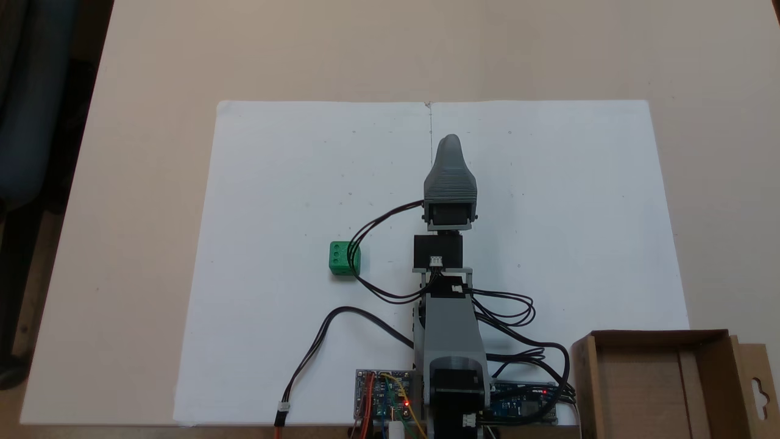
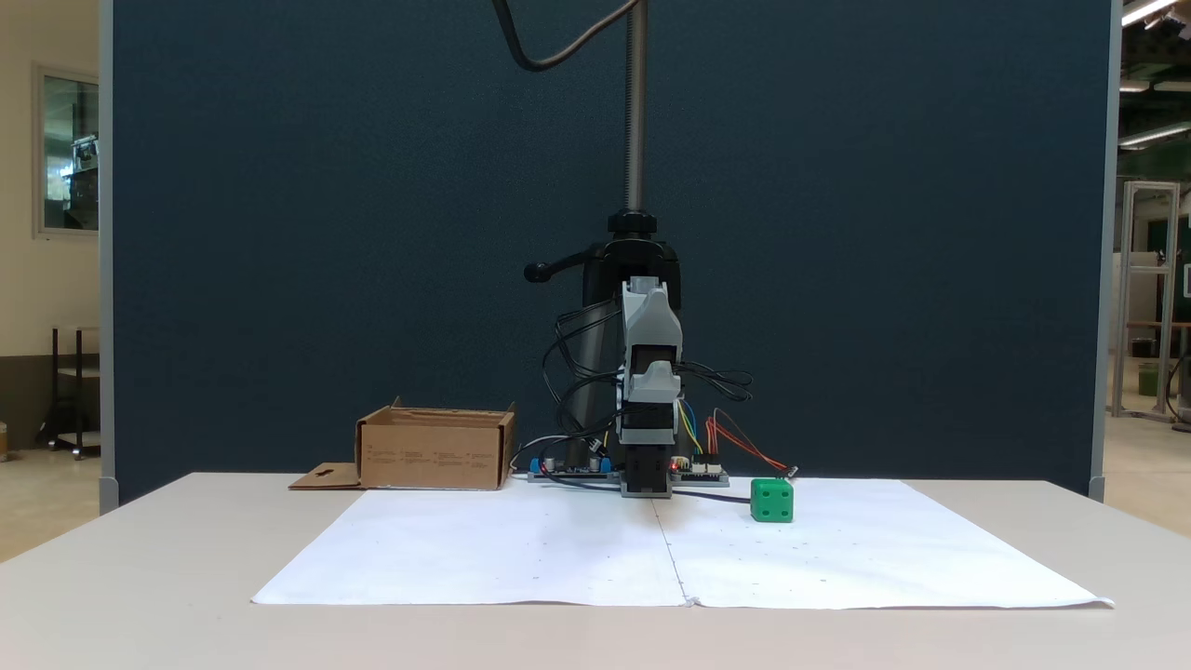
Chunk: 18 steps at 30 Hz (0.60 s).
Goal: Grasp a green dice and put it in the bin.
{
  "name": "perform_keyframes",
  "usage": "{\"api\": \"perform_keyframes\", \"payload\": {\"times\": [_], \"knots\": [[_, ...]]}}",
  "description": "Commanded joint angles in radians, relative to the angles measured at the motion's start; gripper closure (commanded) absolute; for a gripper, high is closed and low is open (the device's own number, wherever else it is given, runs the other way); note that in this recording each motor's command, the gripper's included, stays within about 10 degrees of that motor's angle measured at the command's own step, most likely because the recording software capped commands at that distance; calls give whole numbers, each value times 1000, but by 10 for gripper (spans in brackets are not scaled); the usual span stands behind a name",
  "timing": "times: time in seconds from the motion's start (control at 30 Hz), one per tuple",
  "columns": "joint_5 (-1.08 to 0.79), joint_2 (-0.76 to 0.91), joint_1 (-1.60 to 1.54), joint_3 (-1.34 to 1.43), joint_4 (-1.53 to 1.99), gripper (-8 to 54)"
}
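Observation:
The green dice (image 1: 344, 258) sits on the white paper, left of the arm in this fixed view from above and right of it in the front fixed view (image 2: 771, 500). The arm is reaching out from its base over the paper. Its gripper (image 1: 451, 145) points away from the base along the paper's centre seam, well clear of the dice, and holds nothing that I can see. From the front the gripper (image 2: 649, 377) faces the camera and a single grey tip shows, so its opening is unclear. The brown cardboard bin (image 1: 661, 335) stands beside the base, at left in the front fixed view (image 2: 435, 451).
Circuit boards (image 1: 384, 399) and loose black cables (image 1: 365, 238) lie around the arm's base, with one cable loop passing close to the dice. The bin's slotted flap (image 1: 758, 381) sticks out sideways. A stand post (image 2: 635, 102) and dark partition rise behind the table.

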Motion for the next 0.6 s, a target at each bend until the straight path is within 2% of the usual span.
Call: {"api": "perform_keyframes", "payload": {"times": [0.0,0.43,0.57], "knots": [[8,112,14,63,-15,6],[5,110,34,63,26,16],[3,110,0,-17,247,16]]}}
